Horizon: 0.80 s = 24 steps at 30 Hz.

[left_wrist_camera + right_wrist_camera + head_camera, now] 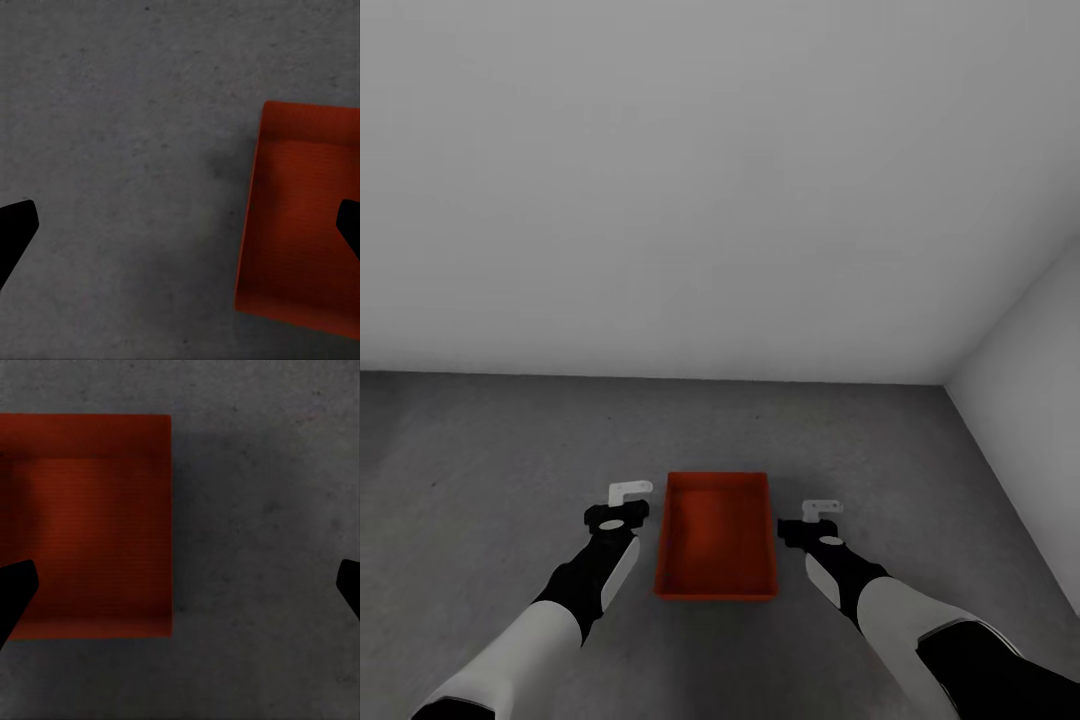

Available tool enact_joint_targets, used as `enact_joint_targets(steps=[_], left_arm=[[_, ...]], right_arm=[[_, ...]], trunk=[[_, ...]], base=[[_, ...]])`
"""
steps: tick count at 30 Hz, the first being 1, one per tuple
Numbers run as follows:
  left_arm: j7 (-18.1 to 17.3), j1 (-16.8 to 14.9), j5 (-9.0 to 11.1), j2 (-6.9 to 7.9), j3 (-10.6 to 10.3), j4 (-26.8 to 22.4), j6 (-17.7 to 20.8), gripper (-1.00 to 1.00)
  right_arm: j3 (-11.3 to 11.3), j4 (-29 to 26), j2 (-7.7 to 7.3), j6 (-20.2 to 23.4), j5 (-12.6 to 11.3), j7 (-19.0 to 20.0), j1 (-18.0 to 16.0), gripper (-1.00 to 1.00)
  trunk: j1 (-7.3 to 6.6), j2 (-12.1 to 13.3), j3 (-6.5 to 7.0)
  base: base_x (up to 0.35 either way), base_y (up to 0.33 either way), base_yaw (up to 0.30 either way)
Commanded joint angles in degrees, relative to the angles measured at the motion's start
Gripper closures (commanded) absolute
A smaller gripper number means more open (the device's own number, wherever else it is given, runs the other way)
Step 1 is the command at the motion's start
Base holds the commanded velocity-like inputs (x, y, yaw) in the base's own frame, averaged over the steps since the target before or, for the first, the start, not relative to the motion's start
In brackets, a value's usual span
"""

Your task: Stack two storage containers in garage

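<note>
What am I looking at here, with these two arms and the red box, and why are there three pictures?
These are computer-rendered pictures from a two-armed robot on wheels. The big picture comes from a camera on its head, looking down over both arms. In it, the left gripper and the right gripper hang on either side of one red-orange container, which sits on the grey concrete floor near a plain pale wall.

The other two pictures come from cameras near each gripper, looking down along its fingers. The dark shapes at their edges are fingertips, spread wide. Each shows the same container reaching below the gap between the gripper's fingers.

Both grippers are open and hold nothing.
</note>
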Motion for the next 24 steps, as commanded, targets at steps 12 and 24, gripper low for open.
enact_joint_targets(steps=[12, 24], left_arm=[[0.5, 0.0, 0.6, 0.04, -0.4, -0.2, 0.2, -1.00], [0.8, 0.0, 0.6, -0.06, -0.4, -0.3, 0.2, -1.00]], right_arm=[[0.4, 0.1, -0.04, 0.2, -0.6, -0.2, 0.0, -1.00], [0.5, 0.1, 0.00, -0.1, -0.5, -0.2, 0.0, -1.00]], trunk=[[-2.18, 4.0, 1.74], [-2.18, 4.0, 1.74]], base=[[0.000, 0.000, 0.000], [0.000, 0.000, 0.000]])
